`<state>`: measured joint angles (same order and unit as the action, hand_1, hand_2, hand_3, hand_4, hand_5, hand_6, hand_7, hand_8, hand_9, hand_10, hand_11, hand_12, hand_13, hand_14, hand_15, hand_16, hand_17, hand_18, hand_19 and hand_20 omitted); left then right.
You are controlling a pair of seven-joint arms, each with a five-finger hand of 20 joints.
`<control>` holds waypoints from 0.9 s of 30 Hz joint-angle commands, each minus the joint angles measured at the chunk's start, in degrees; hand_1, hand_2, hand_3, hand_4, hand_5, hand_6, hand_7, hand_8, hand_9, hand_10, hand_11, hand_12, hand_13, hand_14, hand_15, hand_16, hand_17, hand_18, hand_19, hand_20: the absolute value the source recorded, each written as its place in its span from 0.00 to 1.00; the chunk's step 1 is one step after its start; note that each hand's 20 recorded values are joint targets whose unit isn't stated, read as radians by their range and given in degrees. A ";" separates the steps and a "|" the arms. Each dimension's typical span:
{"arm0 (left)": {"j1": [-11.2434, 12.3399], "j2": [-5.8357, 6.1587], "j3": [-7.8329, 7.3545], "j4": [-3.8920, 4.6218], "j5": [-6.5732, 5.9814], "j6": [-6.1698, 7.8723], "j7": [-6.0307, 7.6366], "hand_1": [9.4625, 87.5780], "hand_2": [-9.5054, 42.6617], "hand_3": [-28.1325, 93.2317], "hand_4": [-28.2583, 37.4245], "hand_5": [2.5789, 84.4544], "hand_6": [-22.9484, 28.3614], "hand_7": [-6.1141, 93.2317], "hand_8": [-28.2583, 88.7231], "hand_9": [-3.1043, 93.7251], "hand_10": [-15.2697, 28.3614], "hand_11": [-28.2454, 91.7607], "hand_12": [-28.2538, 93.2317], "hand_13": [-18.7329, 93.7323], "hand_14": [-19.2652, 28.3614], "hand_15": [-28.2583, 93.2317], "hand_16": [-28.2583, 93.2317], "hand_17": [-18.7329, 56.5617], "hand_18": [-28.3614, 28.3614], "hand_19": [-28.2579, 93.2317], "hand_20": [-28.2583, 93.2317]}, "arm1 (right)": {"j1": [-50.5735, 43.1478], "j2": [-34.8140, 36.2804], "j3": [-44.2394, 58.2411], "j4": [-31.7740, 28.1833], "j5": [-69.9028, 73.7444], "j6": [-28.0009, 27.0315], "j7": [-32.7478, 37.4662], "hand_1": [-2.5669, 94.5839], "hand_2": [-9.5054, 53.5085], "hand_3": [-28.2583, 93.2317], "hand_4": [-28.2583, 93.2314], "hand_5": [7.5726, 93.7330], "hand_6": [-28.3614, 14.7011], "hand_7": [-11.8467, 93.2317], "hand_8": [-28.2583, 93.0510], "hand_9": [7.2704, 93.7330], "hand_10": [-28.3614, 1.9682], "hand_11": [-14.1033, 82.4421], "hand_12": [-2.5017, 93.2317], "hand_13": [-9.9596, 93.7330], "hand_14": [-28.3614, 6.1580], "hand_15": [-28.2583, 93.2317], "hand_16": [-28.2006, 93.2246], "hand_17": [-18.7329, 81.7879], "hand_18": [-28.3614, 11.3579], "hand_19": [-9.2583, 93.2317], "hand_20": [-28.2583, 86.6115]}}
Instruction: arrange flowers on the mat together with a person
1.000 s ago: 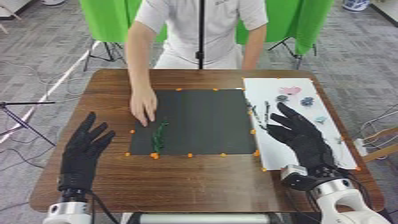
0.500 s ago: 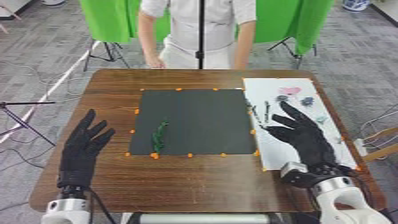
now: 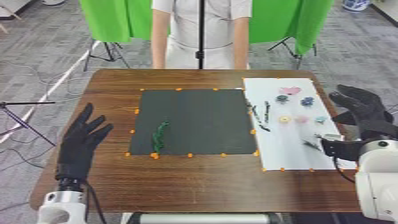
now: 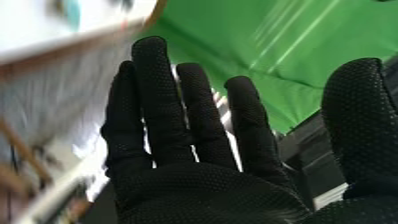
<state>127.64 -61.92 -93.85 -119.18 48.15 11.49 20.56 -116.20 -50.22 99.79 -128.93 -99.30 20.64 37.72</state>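
Lying on the dark mat (image 3: 206,117), left of centre, a green stem (image 3: 159,136)

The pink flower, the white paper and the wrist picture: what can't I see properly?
Head view: petals of the pink flower, too small.
Head view: one edge of the white paper, partly hidden by the right arm.
Right wrist view: the bluish thing, blurred and cut off by the edge.

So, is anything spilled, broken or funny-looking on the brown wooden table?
Nothing stands out to me. The leafy green stem lies on the dark rectangular mat, and small pink and blue flowers lie on the white sheet.
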 commanded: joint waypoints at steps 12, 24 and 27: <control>-2.59 2.83 -0.21 0.90 -1.42 1.61 -0.39 0.13 0.28 0.85 0.00 0.32 0.42 0.16 0.16 0.35 0.68 0.34 0.33 0.38 0.84 0.49 0.20 0.12 0.97 0.64 0.29 | -8.73 2.05 -0.56 -0.23 -18.55 -16.49 17.33 0.32 0.14 0.76 0.06 0.39 0.64 0.22 0.16 0.44 0.35 0.32 0.20 0.56 0.31 0.73 0.32 0.37 0.08 0.78 0.51; -1.81 3.26 0.10 1.21 -1.91 2.12 -0.24 0.13 0.28 0.86 0.00 0.31 0.43 0.17 0.16 0.35 0.68 0.35 0.33 0.38 0.84 0.49 0.20 0.12 0.96 0.64 0.29 | -7.27 10.16 -5.64 4.07 -22.76 -17.56 15.98 0.34 0.12 0.76 0.06 0.43 0.68 0.23 0.15 0.49 0.45 0.34 0.20 0.59 0.35 0.71 0.32 0.37 0.07 0.76 0.50; -1.71 3.45 0.34 1.30 -2.07 2.09 0.15 0.14 0.28 0.86 0.00 0.31 0.43 0.17 0.16 0.35 0.68 0.35 0.33 0.38 0.84 0.49 0.20 0.12 0.96 0.64 0.29 | -7.46 11.94 -6.94 5.61 -24.69 -16.97 15.64 0.36 0.10 0.76 0.06 0.47 0.69 0.24 0.15 0.52 0.45 0.34 0.19 0.61 0.38 0.70 0.32 0.38 0.07 0.75 0.50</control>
<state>125.04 -58.91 -93.95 -118.45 46.89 12.90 20.37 -124.15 -41.76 94.30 -125.72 -119.83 2.40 53.44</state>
